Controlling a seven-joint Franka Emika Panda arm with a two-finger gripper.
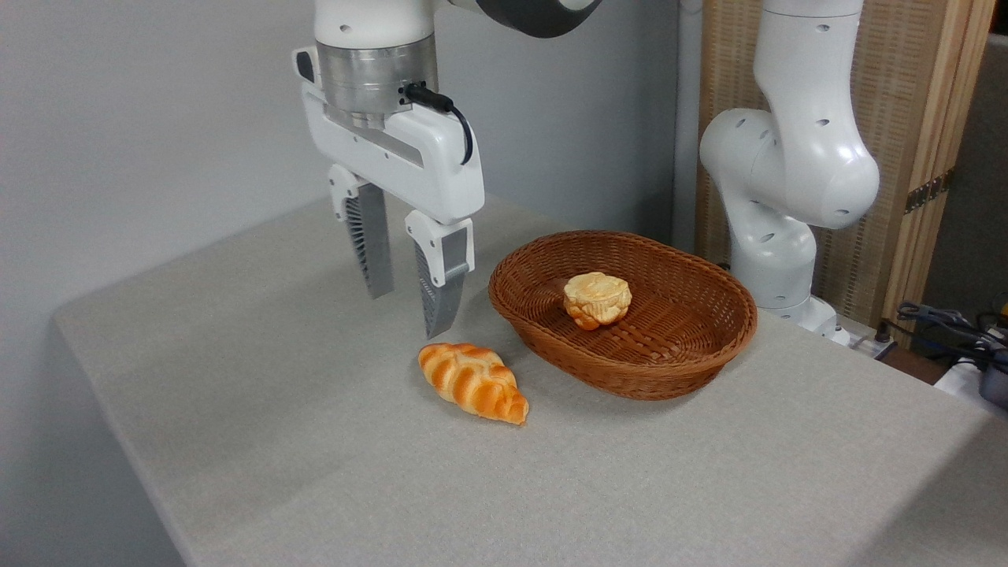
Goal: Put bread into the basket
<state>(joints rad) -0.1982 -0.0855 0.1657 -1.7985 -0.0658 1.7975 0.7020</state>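
Table [315,472], grey, w/ wicker basket [709,346] as the anchor: nearest the camera, a braided orange-gold loaf [473,382] lies on the cloth just left of and in front of the basket's near rim, not touching it. Inside the basket, approx. centre, sits the bread [597,299], a small round bun, cracked top up. Farther left of the basket, the gripper [409,295] hangs above the table, fingers apart, holding nothing. Arm base [776,260] stands behind the basket, right.

The arm [787,157] is cut off by the top edge at 12 o'clock. Cables [957,331] at 3 o'clock run out of the frame, too blurred to identify.
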